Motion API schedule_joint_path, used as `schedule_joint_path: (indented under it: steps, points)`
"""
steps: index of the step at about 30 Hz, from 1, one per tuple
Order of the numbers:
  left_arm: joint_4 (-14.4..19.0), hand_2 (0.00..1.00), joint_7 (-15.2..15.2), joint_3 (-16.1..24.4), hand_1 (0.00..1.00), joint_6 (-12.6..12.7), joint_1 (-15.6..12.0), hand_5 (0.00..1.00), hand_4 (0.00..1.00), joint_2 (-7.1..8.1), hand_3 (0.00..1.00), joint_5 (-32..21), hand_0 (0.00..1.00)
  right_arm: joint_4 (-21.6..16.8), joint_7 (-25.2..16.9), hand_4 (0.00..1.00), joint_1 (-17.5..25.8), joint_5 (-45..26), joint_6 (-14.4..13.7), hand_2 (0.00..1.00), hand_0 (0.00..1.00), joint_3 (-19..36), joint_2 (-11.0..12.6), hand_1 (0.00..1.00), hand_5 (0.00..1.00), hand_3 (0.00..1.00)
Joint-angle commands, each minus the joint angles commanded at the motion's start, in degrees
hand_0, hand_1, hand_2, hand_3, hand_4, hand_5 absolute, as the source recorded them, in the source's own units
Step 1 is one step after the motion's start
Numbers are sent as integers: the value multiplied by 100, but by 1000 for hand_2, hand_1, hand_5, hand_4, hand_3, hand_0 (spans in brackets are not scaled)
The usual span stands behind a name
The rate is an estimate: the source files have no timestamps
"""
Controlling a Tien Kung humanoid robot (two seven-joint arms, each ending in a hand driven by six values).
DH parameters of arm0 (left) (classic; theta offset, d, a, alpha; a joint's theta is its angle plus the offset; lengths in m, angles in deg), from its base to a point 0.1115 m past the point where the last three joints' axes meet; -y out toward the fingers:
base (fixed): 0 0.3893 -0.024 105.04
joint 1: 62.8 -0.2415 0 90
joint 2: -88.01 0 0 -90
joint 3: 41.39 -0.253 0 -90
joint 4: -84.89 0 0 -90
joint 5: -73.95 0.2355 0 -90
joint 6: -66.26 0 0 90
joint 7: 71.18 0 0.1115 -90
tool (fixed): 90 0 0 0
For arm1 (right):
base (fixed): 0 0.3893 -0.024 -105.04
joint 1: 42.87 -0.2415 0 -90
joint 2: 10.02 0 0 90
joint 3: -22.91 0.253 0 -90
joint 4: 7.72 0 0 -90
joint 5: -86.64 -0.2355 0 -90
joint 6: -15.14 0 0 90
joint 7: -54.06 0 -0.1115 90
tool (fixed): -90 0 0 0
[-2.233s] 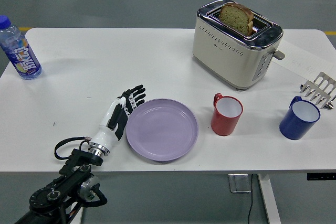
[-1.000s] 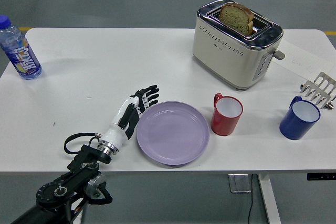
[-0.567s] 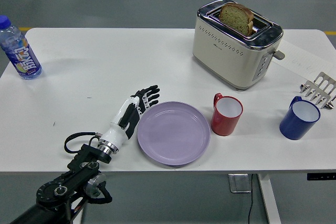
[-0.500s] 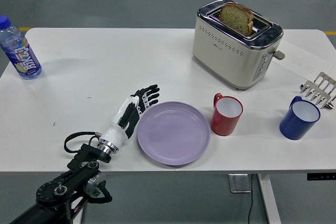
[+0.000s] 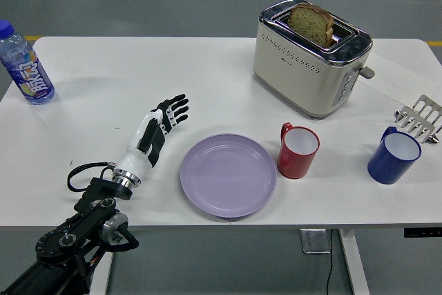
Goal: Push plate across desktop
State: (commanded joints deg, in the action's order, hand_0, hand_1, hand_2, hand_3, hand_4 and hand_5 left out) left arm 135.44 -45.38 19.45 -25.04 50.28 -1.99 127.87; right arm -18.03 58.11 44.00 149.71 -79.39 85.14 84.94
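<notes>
A round lilac plate point(image 5: 228, 175) lies flat near the table's front edge, its right rim close to a red mug point(image 5: 298, 150). My left hand point(image 5: 168, 114), black and white with its fingers spread flat, is held just above the table to the plate's upper left. A clear strip of table separates the hand from the plate's rim. It holds nothing. The left arm comes in from the lower left corner. No right arm shows.
A cream toaster point(image 5: 309, 59) with a bread slice stands at the back right. A blue mug point(image 5: 393, 157) and a metal rack point(image 5: 419, 118) sit at the far right. A water bottle point(image 5: 25, 67) stands at the far left edge.
The plate slid right toward the red mug as my left hand pushed its left rim. In the last half second the hand has pulled back left, off the plate.
</notes>
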Motion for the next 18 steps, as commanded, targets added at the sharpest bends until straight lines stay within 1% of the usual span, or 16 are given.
schedule_joint_path:
  steps: [3, 5, 8, 11, 17, 18]
  points:
    - [-3, 879, -105, 146, 870, -36, 35, 998, 474, 78, 822, 43, 845, 0, 0, 141, 5, -1, -2, 630, 609, 8, 7, 545, 360, 630]
    - [-9, 879, -223, 358, 870, -73, 45, 998, 474, 188, 822, 72, 845, 0, -1, 141, 15, -13, -8, 630, 609, 16, 8, 545, 360, 630]
    - [7, 879, -353, 605, 868, -114, 27, 998, 476, 293, 823, 99, 845, 0, 1, 141, 22, -6, -14, 630, 609, 35, 5, 546, 359, 630]
    - [50, 879, -548, 878, 868, -188, -19, 998, 476, 430, 823, 167, 845, 0, 4, 141, 30, -1, -19, 630, 609, 53, 3, 546, 359, 630]
    - [142, 873, -818, 1435, 865, -317, -145, 998, 478, 704, 822, 258, 842, 0, 6, 140, 46, -4, -24, 629, 608, 70, -1, 546, 359, 630]
    - [164, 873, -868, 1568, 865, -348, -187, 998, 478, 785, 822, 286, 842, 0, 6, 140, 51, -8, -25, 629, 608, 68, -2, 546, 359, 630]
